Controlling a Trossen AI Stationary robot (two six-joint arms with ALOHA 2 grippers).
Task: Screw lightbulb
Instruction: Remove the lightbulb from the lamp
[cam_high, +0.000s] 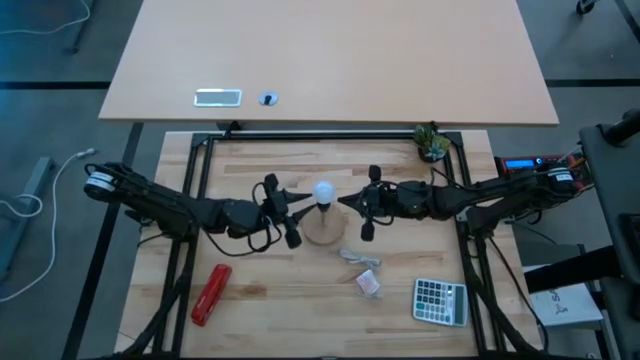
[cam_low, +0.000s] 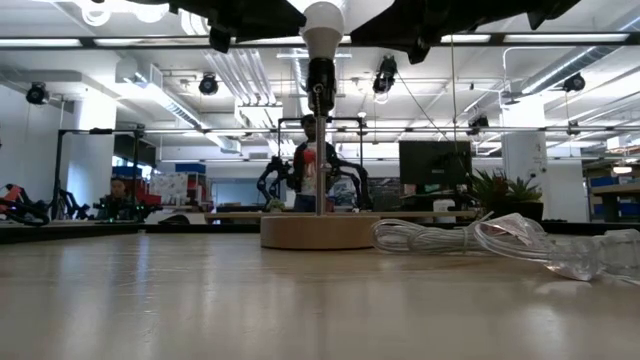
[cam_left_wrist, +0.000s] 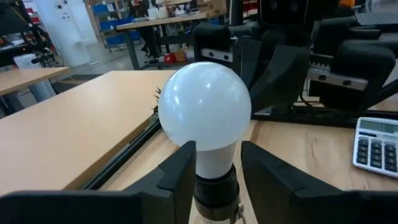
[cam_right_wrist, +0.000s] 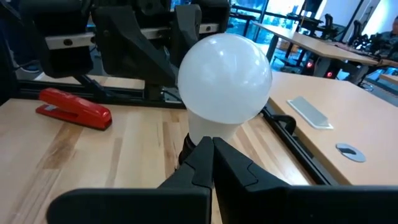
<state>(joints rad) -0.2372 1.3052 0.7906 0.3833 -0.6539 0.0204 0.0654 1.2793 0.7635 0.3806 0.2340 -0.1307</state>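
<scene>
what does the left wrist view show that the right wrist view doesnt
Only the left wrist view: a calculator, and the left gripper with its fingers slightly apart, just short of the bulb's neck. Only the right wrist view: a red stapler and the right gripper, fingers shut, in front of the bulb's base. Both: the lightbulb seated upright in its socket, with the opposite arm behind it.

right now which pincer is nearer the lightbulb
Left. The left pincer stops just short of the lightbulb's neck, fingers slightly apart; the right pincer sits shut just beside it.
</scene>
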